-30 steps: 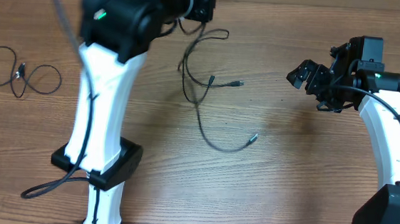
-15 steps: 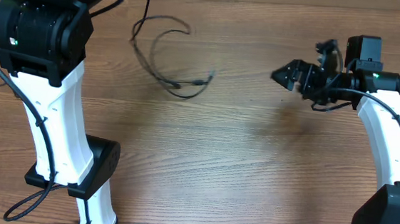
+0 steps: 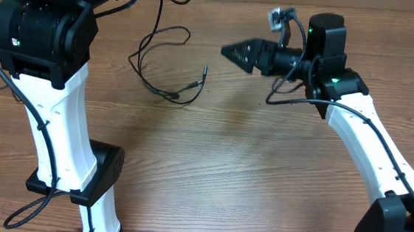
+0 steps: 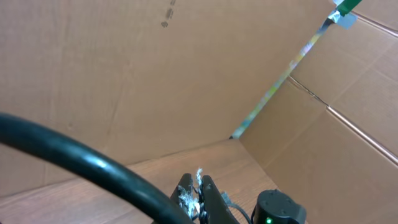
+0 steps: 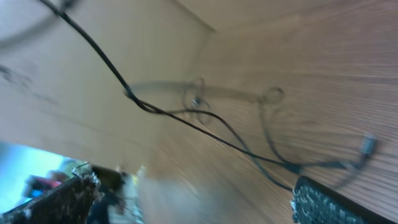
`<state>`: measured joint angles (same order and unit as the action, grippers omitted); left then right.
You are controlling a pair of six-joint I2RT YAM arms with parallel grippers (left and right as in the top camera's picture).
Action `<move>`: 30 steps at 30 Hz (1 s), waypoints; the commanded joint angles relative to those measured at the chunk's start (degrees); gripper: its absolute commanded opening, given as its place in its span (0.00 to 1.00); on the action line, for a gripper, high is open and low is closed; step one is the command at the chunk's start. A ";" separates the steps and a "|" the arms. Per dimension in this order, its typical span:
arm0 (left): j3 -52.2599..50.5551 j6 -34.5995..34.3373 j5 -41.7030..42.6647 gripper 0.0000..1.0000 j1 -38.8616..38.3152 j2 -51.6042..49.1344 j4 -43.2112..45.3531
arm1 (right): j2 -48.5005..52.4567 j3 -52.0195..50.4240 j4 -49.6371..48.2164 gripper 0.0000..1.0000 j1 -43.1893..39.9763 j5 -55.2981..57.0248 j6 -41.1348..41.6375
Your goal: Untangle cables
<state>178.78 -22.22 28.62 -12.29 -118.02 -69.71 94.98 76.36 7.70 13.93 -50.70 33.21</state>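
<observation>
Two arms flank the wooden surface (image 3: pixel 246 186). In the overhead view the left arm (image 3: pixel 59 119) is the bulkiest shape. It is rooted near 8 o'clock and its black upper housing sits at the 11 o'clock edge. The right arm (image 3: pixel 368 143) is rooted near 4 o'clock and bends over toward 12 o'clock, with its forearm level and aimed at 9 o'clock. Beyond the surface, the left wrist view shows brown cardboard walls (image 4: pixel 124 74) meeting in a corner.

The left gripper (image 4: pixel 199 186) has its jaws pressed together, with no gap visible in its own camera. A thin dark strand shows just beside them. In the overhead view the cable (image 3: pixel 171 95) runs straight up to this gripper at the top edge of the frame, so the jaws are clamped on it. The right gripper (image 3: pixel 230 52) hangs above the surface, and from overhead it tapers to a dark wedge. Its wrist camera shows the two fingers (image 5: pixel 339 205) in the far lower corners, spread wide, with nothing between them and nothing touched.

The cable is thin and black. From the left jaws it hangs in the air at about 11 o'clock from centre as one open loop, with a smaller curl at the loop's 1 o'clock. A small thickening sits on the loop's 6 o'clock side. The free end carries a small plug (image 3: pixel 204 73), which turns up toward 12 o'clock and hangs near the wedge tip at its 7 o'clock, apart from it. In the right wrist view the strands are blurred and cross one another, and I cannot tell whether they are knotted.
</observation>
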 commanded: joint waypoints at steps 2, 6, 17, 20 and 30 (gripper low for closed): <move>0.09 -0.28 1.46 0.04 -0.07 1.25 -0.96 | 3.96 0.15 -7.74 0.99 1.07 0.92 25.20; 0.09 -0.31 1.46 0.04 -0.11 1.25 -1.60 | 8.02 0.15 -17.77 1.00 5.09 0.33 39.01; 0.09 -0.31 1.46 0.04 -0.17 1.25 -2.78 | 13.22 0.17 -30.40 1.00 12.28 6.75 59.14; 0.09 -0.31 1.44 0.04 -0.17 1.25 -3.10 | 14.82 0.17 -33.29 0.96 13.44 8.70 62.55; 0.11 -1.84 1.49 0.04 -0.15 1.25 -3.08 | 21.11 0.24 -40.44 0.65 14.62 14.19 66.12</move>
<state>178.76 -23.14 29.21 -12.29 -118.02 -72.88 114.54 76.29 -32.36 28.56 -39.03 99.22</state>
